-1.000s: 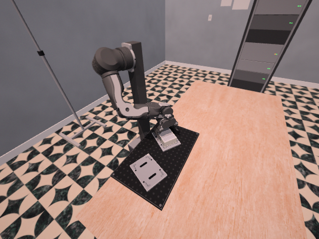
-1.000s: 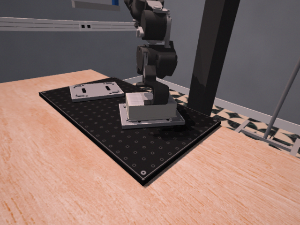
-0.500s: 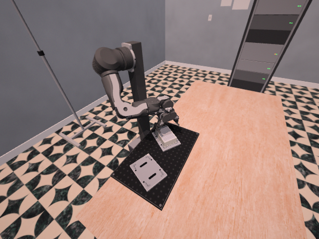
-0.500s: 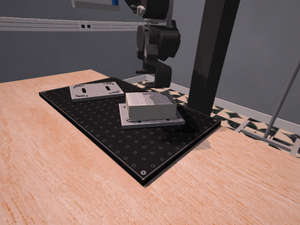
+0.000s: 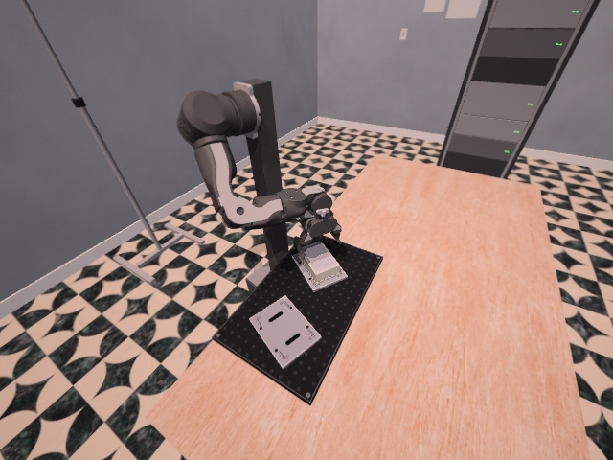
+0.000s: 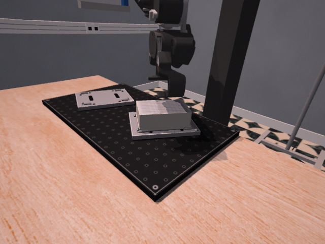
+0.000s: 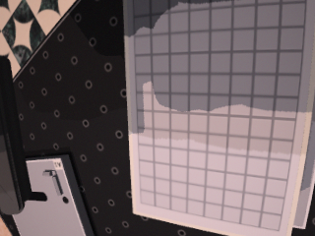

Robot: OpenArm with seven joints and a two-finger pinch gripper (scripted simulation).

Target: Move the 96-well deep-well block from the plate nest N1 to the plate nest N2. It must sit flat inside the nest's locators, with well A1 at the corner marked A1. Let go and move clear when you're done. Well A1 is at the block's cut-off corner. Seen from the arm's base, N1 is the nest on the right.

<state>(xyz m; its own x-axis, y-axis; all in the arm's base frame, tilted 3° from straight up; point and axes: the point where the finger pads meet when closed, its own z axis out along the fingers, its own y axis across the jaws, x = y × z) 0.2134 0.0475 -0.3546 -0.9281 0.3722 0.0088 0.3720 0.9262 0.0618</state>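
Note:
The white 96-well deep-well block (image 5: 324, 264) sits flat in the plate nest (image 6: 164, 132) nearer the arm's post; it also shows in the exterior view (image 6: 163, 113) and fills the right of the wrist view (image 7: 217, 118). My gripper (image 5: 322, 236) is open and empty, a little above the block's post-side end, clear of it; it also shows in the exterior view (image 6: 169, 86). One dark finger (image 7: 10, 147) shows at the wrist view's left edge. The other nest (image 5: 284, 331) is empty; it also shows in the exterior view (image 6: 103, 98), and its corner with an A1 mark shows in the wrist view (image 7: 51, 197).
Both nests stand on a black perforated baseplate (image 5: 306, 316) on the wooden table. The arm's dark post (image 6: 225, 60) rises just behind the block. A server rack (image 5: 514, 83) stands beyond the table's far end and a tripod stand (image 5: 99, 149) on the floor.

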